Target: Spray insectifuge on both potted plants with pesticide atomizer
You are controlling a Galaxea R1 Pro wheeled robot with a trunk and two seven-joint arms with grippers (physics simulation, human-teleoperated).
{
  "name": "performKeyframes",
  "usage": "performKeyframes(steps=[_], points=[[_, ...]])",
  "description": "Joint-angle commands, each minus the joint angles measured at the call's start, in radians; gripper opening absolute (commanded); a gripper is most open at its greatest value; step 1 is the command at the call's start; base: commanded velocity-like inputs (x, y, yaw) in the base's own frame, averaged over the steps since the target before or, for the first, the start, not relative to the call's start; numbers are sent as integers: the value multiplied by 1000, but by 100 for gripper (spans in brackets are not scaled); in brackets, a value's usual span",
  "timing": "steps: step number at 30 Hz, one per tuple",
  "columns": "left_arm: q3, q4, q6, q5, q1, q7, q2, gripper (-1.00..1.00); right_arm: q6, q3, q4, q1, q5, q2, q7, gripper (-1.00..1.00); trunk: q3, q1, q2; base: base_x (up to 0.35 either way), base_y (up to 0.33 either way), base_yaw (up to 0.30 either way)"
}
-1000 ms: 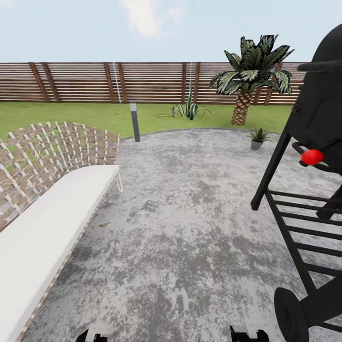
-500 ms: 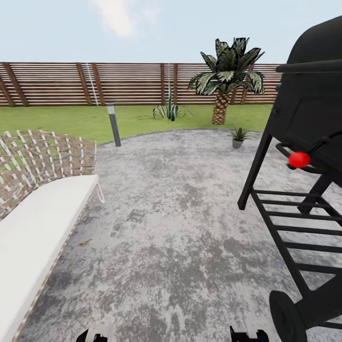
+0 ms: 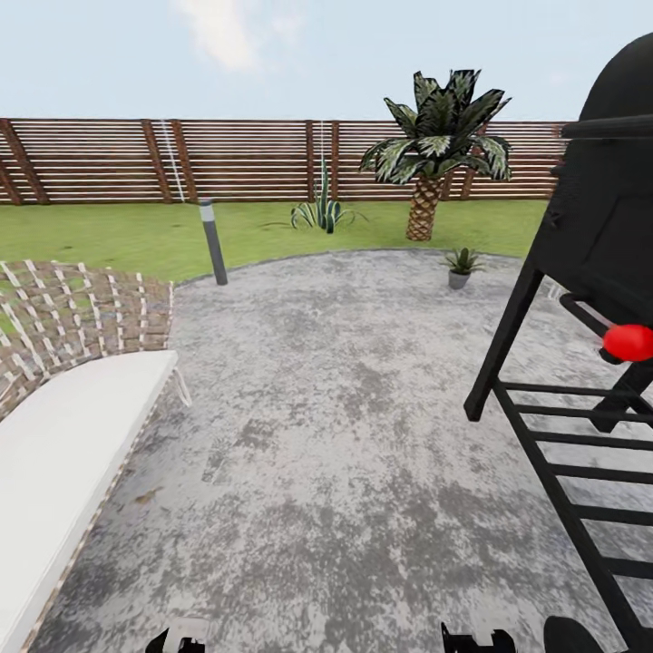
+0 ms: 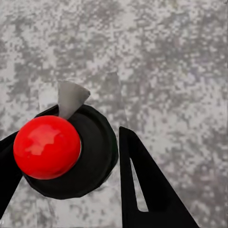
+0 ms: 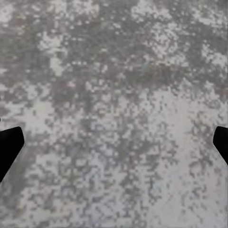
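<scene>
At the far edge of the stone patio (image 3: 345,426), just before the lawn (image 3: 118,236), stood one potted plant (image 3: 462,267), a small rosette of pointed green leaves in a grey pot, near the palm (image 3: 435,145). A black grill (image 3: 589,299) rose on the right, a wicker lounger (image 3: 73,399) on the left. The right gripper (image 5: 114,142) held its fingers wide over bare stone; the left gripper's (image 4: 66,161) spread could not be told.

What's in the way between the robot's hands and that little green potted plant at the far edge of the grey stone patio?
Nothing visible: bare mottled grey patio runs straight to the small potted plant. The black grill stands right, the white-cushioned wicker lounger left.
</scene>
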Motion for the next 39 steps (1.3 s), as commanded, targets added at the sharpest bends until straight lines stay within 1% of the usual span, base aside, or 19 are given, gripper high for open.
performKeyframes(steps=[1, 10, 39], points=[[7, 1, -4, -10, -1, 3, 0, -100, -3, 9, 1, 0, -10, 1, -2, 100, -1, 0, 0, 333, 160, 0], [7, 1, -4, -10, -1, 3, 0, -100, -3, 9, 1, -1, -11, 1, -2, 100, -1, 0, 0, 325, 124, 0], [7, 1, -4, -11, -1, 3, 0, -100, -3, 9, 2, -1, -12, 3, -2, 100, -1, 0, 0, 337, 2, 0]])
